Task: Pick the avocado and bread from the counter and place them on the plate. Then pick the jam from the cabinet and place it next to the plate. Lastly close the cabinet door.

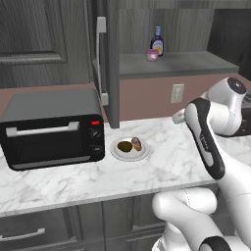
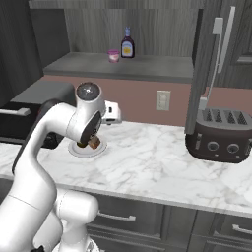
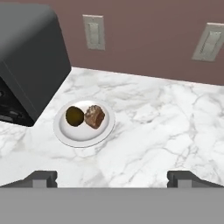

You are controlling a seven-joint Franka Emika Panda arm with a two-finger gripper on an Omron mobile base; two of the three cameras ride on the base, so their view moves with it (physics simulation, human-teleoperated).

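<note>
Below the tool: the plate point(image 3: 83, 131) lies on the bench point(image 3: 175, 118), left of centre at mid-height in the hand view.
Hidden: in the right base view the arm covers only the far edge of the plate point(image 2: 81, 150); most of the bread point(image 2: 93, 143) shows there.
Cut off: the tool point(image 3: 112, 178) shows as two dark fingertips point(image 3: 41, 178) at the bottom of the hand view.
Hard to make out: the jam point(image 1: 152, 55) is tiny, a pink jar beside a dark bottle point(image 1: 157, 41).
Avocado point(image 3: 75, 116): on the plate, on its left half, touching or just beside the bread point(image 3: 94, 116).
Jam: on the cabinet point(image 1: 171, 63) shelf, well above and beyond the tool.
Cabinet door point(image 1: 105, 59): stands open, edge on, handle facing out.
Oven point(image 1: 51, 128): left of the plate, near its rim.
Tool state: fingers wide apart, holding nothing, touching nothing, hanging above the bench.
</note>
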